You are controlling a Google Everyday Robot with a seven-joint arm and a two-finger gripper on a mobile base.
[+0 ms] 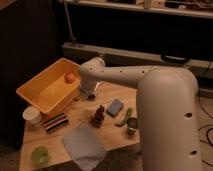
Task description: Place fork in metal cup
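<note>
The metal cup (132, 125) stands upright near the table's right front edge, just beside my arm's large white body. A green pod (124, 117) lies right next to it on its left. I cannot make out the fork anywhere in the camera view. My gripper (89, 94) points down over the table's back part, next to the right corner of the yellow bin (36, 99), well left of and behind the metal cup.
An orange (69, 77) lies in the bin. A blue sponge (115, 107) and a brown lumpy object (99, 116) sit mid-table. A white cup (33, 116), a dark striped item (55, 121), a green cup (40, 154) and a grey cloth (84, 145) are at front left.
</note>
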